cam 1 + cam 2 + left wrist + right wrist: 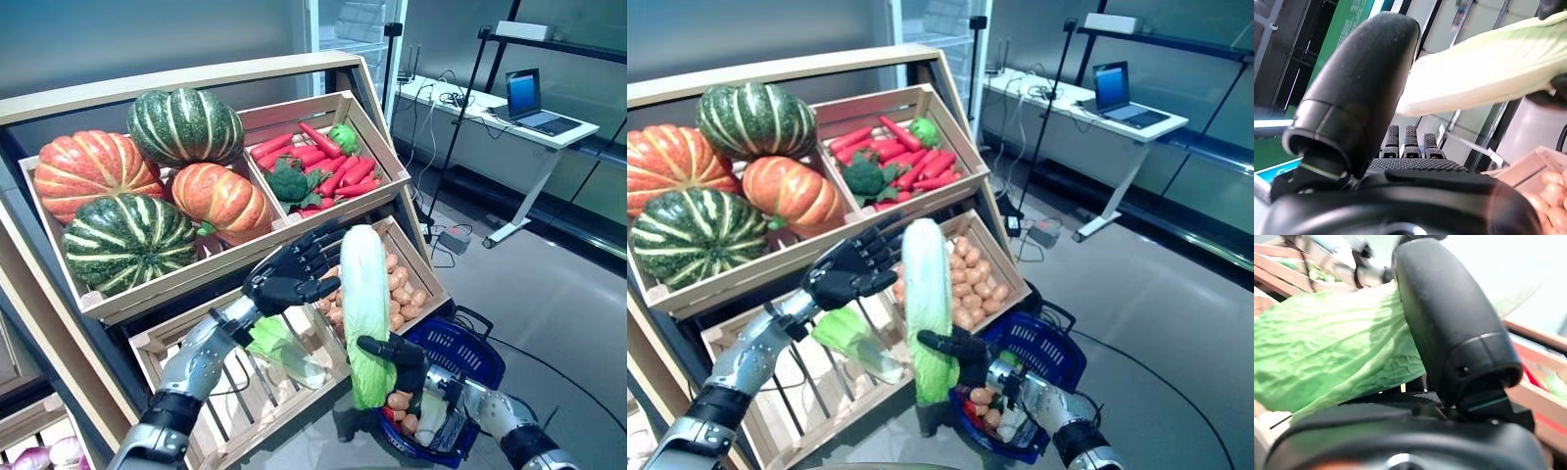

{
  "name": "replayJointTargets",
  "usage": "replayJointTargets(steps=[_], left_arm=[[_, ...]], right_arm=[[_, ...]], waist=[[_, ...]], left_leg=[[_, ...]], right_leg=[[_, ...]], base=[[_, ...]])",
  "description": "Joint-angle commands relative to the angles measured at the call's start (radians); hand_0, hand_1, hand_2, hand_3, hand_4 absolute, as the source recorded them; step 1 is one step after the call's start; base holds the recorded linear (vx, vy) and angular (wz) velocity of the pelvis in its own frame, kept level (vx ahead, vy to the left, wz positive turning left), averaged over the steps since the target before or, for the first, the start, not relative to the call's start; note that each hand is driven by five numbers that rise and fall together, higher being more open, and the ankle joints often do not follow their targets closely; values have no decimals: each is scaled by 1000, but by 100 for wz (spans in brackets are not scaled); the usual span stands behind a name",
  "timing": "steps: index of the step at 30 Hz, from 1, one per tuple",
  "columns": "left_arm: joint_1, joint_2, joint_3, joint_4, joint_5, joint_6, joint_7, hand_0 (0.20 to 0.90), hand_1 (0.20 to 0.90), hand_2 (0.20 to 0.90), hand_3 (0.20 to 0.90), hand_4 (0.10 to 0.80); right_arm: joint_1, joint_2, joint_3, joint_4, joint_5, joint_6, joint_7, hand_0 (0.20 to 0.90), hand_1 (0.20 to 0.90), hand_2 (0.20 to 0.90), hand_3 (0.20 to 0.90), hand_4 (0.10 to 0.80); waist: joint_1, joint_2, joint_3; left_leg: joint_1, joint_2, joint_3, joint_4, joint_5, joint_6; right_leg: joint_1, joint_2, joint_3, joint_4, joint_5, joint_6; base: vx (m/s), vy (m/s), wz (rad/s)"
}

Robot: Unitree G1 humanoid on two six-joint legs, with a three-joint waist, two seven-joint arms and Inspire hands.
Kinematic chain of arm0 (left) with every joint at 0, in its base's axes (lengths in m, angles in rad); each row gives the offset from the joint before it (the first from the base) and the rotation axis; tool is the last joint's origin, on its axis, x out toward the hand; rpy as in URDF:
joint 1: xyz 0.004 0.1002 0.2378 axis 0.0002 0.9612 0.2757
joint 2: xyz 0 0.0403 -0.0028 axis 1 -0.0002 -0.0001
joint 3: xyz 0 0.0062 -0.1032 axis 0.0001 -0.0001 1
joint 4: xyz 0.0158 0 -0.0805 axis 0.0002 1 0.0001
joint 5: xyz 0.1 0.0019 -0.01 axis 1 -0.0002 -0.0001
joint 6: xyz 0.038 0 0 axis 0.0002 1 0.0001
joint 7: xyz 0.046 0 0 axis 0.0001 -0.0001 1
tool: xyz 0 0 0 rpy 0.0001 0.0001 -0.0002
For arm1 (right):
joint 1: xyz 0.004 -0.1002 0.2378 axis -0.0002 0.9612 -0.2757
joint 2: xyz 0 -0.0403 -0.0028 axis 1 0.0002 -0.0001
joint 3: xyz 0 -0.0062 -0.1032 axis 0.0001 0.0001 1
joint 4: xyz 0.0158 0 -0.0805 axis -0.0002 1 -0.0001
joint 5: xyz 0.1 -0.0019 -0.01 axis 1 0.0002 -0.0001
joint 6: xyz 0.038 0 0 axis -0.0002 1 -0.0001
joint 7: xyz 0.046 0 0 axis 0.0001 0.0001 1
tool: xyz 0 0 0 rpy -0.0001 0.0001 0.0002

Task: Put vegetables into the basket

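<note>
On the wooden rack (196,78) ahead of you sit pumpkins (127,240) far left and a potato crate (407,284) lower right. Near right, the blue basket (460,352) holds vegetables. Your right hand (397,352) grips the upright napa cabbage (364,294) just left of it; your left hand (289,274) hovers beside it, fingers spread.

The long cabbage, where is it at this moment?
In the left eye view the long cabbage stands upright near the centre, held by the right robot hand just above the blue basket, in front of the potato crate.
</note>
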Motion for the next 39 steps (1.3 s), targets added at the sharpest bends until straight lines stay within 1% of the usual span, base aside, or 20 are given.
replayJointTargets(steps=[1, 7, 9, 12, 16, 17, 19, 20, 21, 22, 23, 25, 26, 27, 29, 31, 35, 39], left_arm=[[-121, 62, 90, 54, 5, -122, -40, 900, 900, 900, 900, 800], [-119, 107, 110, 81, 15, -123, -41, 900, 900, 900, 900, 800], [-119, 109, 114, 85, 11, -121, -42, 900, 900, 900, 900, 800], [-108, 103, 125, 86, -3, -119, -43, 900, 900, 900, 900, 800], [-69, 79, 148, 99, 38, -158, -17, 900, 900, 900, 900, 800], [-62, 76, 150, 101, 50, -166, -8, 900, 900, 900, 900, 800], [-32, 66, 158, 108, 103, -197, 40, 900, 900, 900, 900, 800], [-29, 65, 159, 109, 112, -199, 48, 900, 900, 900, 900, 800], [-19, 64, 160, 114, 149, -208, 79, 900, 900, 900, 900, 800], [-8, 65, 152, 128, 197, -237, 119, 900, 900, 900, 900, 800], [3, 62, 151, 129, 209, -236, 146, 900, 900, 900, 900, 800], [24, 46, 154, 122, 250, -251, 202, 900, 900, 900, 900, 800], [40, 36, 151, 111, 275, -264, 244, 900, 900, 900, 900, 800], [44, 31, 149, 106, 283, -263, 267, 900, 900, 900, 900, 800], [54, 16, 137, 94, 303, -271, 315, 900, 900, 900, 900, 800], [66, -15, 112, 78, 324, -270, 356, 900, 900, 900, 900, 800], [113, -29, 83, 49, 346, -274, 378, 900, 900, 900, 900, 800], [106, -26, 58, 43, 324, -289, 401, 900, 900, 900, 900, 800]], right_arm=[[-72, 6, -108, -18, 58, -59, 94, 300, 300, 300, 300, 400], [-41, -14, -147, -9, 82, -91, 84, 300, 300, 300, 300, 400], [-37, -18, -156, -5, 88, -106, 76, 300, 300, 300, 300, 400], [-25, -20, -183, 0, 94, -166, 16, 300, 300, 300, 300, 400], [-13, -12, -251, 5, 118, -248, -151, 300, 300, 300, 300, 400], [-11, -9, -263, 6, 122, -257, -185, 300, 300, 300, 300, 400], [-2, -2, -308, 22, 100, -305, -280, 300, 300, 300, 300, 400], [-1, -1, -313, 24, 100, -310, -292, 300, 300, 300, 300, 400], [0, -1, -331, 37, 96, -326, -328, 300, 300, 300, 300, 400], [0, -4, -358, 56, 85, -354, -379, 300, 300, 300, 300, 400], [1, -6, -377, 65, 82, -371, -415, 300, 300, 300, 300, 400], [3, -3, -401, 85, 55, -403, -454, 300, 300, 300, 300, 400], [2, -2, -411, 93, 42, -428, -494, 300, 300, 300, 300, 400], [1, -1, -414, 96, 38, -433, -509, 300, 300, 300, 300, 400], [-7, 2, -420, 95, 23, -461, -557, 300, 300, 300, 300, 400], [-36, -3, -422, 117, -11, -516, -625, 300, 300, 300, 300, 400], [-51, -11, -420, 129, -55, -551, -689, 300, 300, 300, 300, 400], [-85, -28, -408, 153, -68, -593, -747, 300, 300, 300, 300, 400]], waist=[[4, 5, 1], [-5, 15, 9], [-6, 16, 11], [-10, 17, 11], [-19, 18, 16], [-20, 18, 17], [-24, 18, 21], [-24, 19, 22], [-24, 19, 25], [-25, 19, 30], [-25, 19, 34], [-22, 21, 41], [-18, 22, 49], [-17, 23, 51], [-12, 26, 64], [2, 31, 88], [16, 36, 107], [22, 51, 142]], left_leg=[[67, -27, 12, 9, -153, 16], [65, -26, 19, 9, -152, 15], [65, -27, 19, 9, -153, 15], [64, -26, 21, 9, -154, 15], [67, -24, 29, 9, -155, 13], [68, -24, 30, 9, -155, 13], [69, -22, 36, 9, -155, 13], [69, -21, 36, 9, -155, 13], [70, -21, 37, 9, -156, 14], [70, -21, 38, 9, -156, 14], [69, -20, 39, 9, -155, 14], [68, -19, 39, 9, -155, 14], [65, -18, 38, 9, -152, 12], [63, -18, 37, 9, -150, 12], [55, -18, 32, 9, -147, 11], [39, -18, 23, 9, -141, 11], [41, -19, 20, 9, -137, 9], [-5, -19, 14, 50, -139, 4]], right_leg=[[-27, 31, -15, 2, 3, -65], [-30, 31, -11, 2, 4, -63], [-31, 31, -10, 2, 4, -63], [-33, 32, -6, 2, 4, -62], [-33, 33, 2, 2, 5, -64], [-33, 33, 4, 2, 6, -64], [-35, 35, 9, 2, 7, -65], [-35, 35, 10, 2, 7, -65], [-35, 36, 12, 2, 8, -66], [-37, 37, 15, 2, 8, -66], [-38, 38, 16, 2, 9, -66], [-40, 38, 17, 2, 10, -68], [-42, 38, 16, 2, 11, -69], [-44, 39, 16, 2, 11, -70], [-51, 39, 14, 2, 13, -72], [-64, 39, 5, 2, 18, -77], [-60, 41, -4, 2, 16, -82], [-98, 35, -10, 37, 6, -90]], base=[[3, 9, -3], [-1, 10, -8], [0, 0, 0], [0, 0, 0], [4, -6, -1], [18, -28, -6], [16, -29, -9], [16, -27, -13], [24, -41, -10], [38, -59, -7], [41, -63, -4], [35, -57, -4], [21, -54, -3], [3, -50, -3], [-24, -46, -5], [-43, -88, -3], [72, -68, 1], [14, -23, 0]])
